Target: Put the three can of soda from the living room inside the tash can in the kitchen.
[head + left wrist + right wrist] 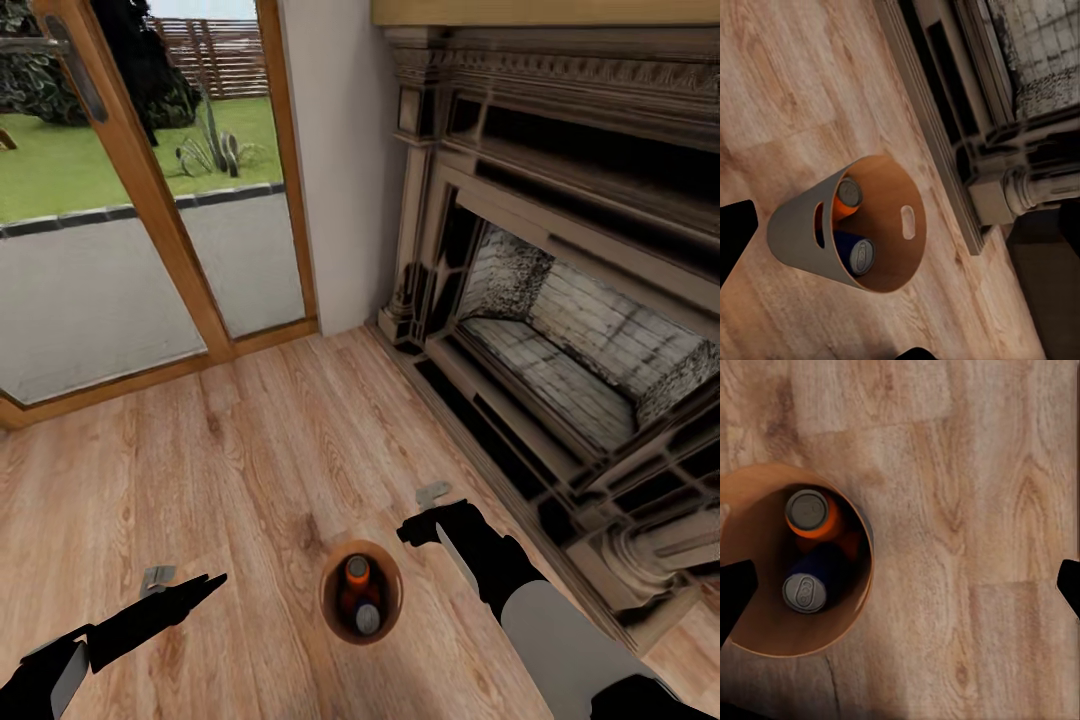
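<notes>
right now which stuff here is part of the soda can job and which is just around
Job: trash can on the wood floor; orange can and blue can inside it.

Just around: fireplace, glass door, wood floor.

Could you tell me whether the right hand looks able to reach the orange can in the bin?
Probably yes: the right hand hangs beside the bin, whose open mouth leaves the orange can uncovered.

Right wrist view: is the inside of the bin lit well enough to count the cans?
Right wrist view: yes, the trash can interior is unevenly lit, showing an orange can and a blue can. Left wrist view: same two cans, sharp. Head view: fireplace textures look smeared.
</notes>
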`<state>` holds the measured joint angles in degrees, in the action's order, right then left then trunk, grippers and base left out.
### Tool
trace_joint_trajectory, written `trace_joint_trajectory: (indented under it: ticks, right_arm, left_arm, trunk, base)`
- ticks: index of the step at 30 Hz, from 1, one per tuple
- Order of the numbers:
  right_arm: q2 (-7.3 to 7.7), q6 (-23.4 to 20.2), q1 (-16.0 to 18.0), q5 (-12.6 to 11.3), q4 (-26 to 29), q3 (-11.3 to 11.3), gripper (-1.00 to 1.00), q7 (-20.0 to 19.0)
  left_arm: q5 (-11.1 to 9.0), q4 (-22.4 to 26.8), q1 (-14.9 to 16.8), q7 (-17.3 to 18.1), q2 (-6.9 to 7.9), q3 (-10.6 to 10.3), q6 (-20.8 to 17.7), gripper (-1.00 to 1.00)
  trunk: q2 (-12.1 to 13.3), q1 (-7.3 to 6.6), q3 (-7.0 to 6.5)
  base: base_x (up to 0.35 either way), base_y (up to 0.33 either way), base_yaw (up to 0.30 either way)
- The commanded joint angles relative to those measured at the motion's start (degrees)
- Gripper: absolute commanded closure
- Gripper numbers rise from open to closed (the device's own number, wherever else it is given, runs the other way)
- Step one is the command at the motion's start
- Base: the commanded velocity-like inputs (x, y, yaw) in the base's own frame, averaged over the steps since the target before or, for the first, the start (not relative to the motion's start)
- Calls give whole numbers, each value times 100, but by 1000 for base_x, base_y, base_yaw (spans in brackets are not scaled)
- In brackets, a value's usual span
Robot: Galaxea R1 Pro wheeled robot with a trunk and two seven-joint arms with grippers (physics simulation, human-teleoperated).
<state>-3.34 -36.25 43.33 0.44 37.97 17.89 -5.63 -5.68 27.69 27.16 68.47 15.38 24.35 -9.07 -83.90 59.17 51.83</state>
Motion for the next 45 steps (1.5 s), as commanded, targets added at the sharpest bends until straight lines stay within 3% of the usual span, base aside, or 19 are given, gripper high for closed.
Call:
trace_joint_trajectory:
  ticks: [1,21,45]
  right_arm:
    - [0,24,0,0,0,1,-100,0]
    - [0,118,0,0,-3,4,-100,0]
    - [0,126,0,0,-3,4,-100,0]
  left_arm:
    - [0,0,0,0,0,0,0,-100]
    - [5,0,0,0,0,0,1,-100]
    - [5,-1,0,0,0,0,1,-100]
  trunk:
    - [42,-23,-28]
    - [844,-462,-566]
    - [1806,-989,-1012]
  base:
    - [0,0,0]
    - [0,0,0]
    - [0,0,0]
